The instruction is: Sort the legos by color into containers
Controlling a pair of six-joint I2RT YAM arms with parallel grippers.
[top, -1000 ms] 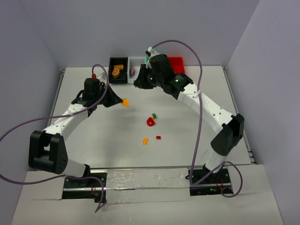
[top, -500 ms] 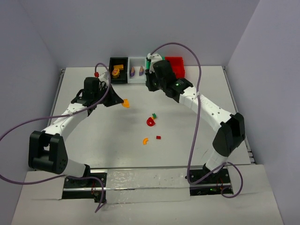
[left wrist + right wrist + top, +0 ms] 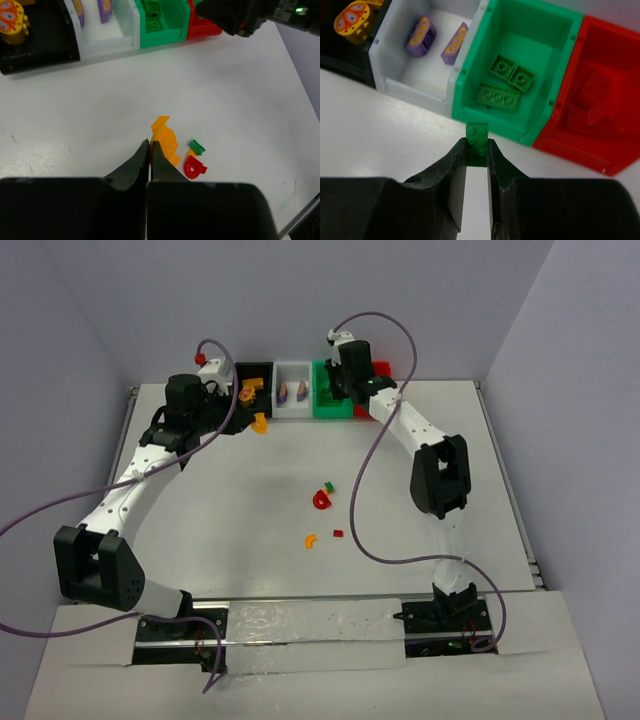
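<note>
My left gripper [image 3: 252, 420] [image 3: 150, 145] is shut on an orange curved lego [image 3: 165, 137] [image 3: 261, 424], held above the table in front of the black bin [image 3: 240, 400]. My right gripper [image 3: 477, 145] [image 3: 338, 400] is shut on a small green brick [image 3: 477, 140], just short of the green bin's [image 3: 495, 117] near wall. That bin holds three green bricks [image 3: 497, 96]. The white bin [image 3: 415, 87] holds two purple pieces [image 3: 421, 36]. The black bin [image 3: 340, 62] holds an orange-yellow piece [image 3: 352, 20]. The red bin [image 3: 580, 145] holds red pieces.
Loose on the table's middle lie a red curved piece [image 3: 320, 500], a tiny green piece [image 3: 329, 486], an orange curved piece [image 3: 311, 539] and a small red brick [image 3: 338, 533]. The four bins stand in a row at the back edge by the wall.
My left gripper carried the orange piece back and up toward the black bin. My right gripper swung right from in front of the white bin to the green bin.
</note>
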